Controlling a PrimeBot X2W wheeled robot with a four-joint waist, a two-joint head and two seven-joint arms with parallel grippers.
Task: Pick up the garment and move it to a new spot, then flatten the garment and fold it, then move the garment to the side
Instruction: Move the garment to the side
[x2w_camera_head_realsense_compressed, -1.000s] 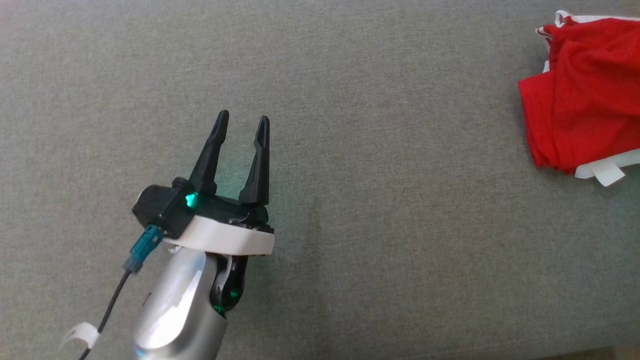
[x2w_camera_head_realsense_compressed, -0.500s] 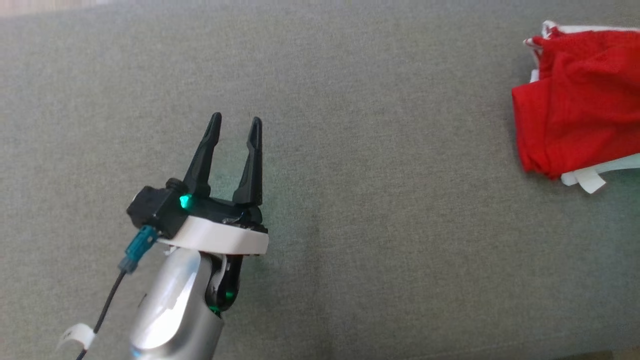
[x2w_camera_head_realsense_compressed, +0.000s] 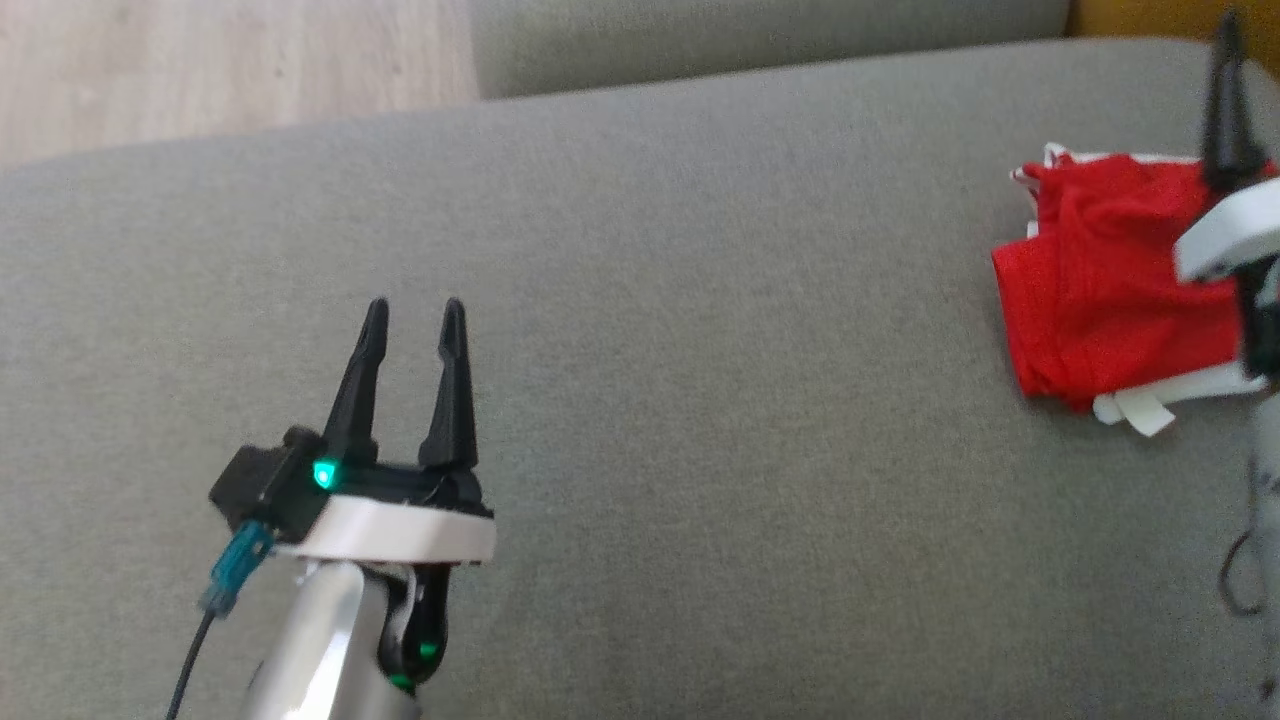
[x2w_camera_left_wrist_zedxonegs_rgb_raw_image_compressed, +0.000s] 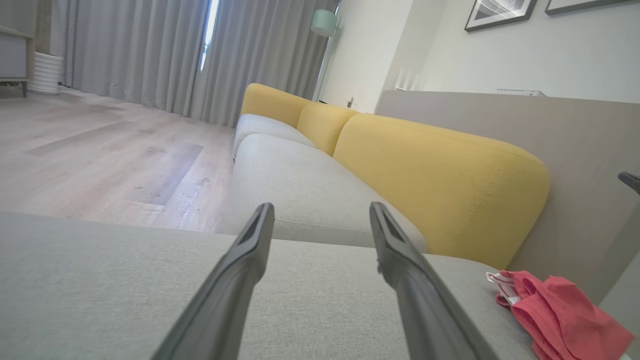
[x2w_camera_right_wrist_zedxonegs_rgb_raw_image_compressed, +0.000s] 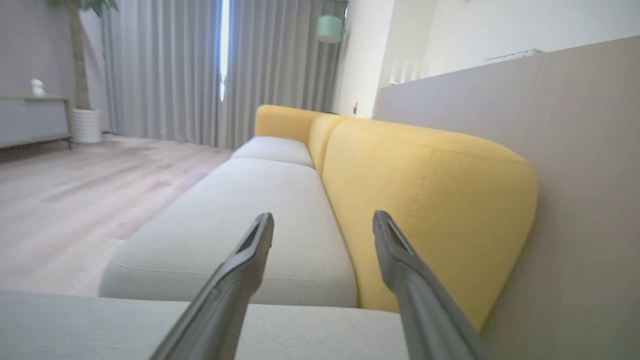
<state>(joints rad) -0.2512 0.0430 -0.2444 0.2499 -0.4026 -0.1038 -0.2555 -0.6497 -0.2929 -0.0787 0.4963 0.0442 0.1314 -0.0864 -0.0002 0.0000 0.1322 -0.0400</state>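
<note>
At the far left, a strip of pale wooden floor (x2w_camera_head_realsense_compressed: 230, 70) is seen beyond the far edge of the grey seat cushion (x2w_camera_head_realsense_compressed: 700, 350). Over the near left part of that cushion the left claw (x2w_camera_head_realsense_compressed: 414, 310) is held with its two dark fingers spread apart and nothing between them. A green light is lit on its black base. Towards the right, the red garment (x2w_camera_head_realsense_compressed: 1100, 290) is laid on the cushion as a rumpled, folded bundle. White trim is shown along its far edge and white strips stick out at its near edge. It is well apart from the left claw. At the right edge the right claw (x2w_camera_right_wrist_zedxonegs_rgb_raw_image_compressed: 324, 217) is opened wide with nothing held, as shown in the right wrist view. It is pointed along the sofa towards the yellow back cushions (x2w_camera_right_wrist_zedxonegs_rgb_raw_image_compressed: 425, 200) and grey curtains (x2w_camera_right_wrist_zedxonegs_rgb_raw_image_compressed: 165, 65). In the head view its white wrist ring is seen in front of the garment's right part. Whether the cloth is touched there cannot be told.
</note>
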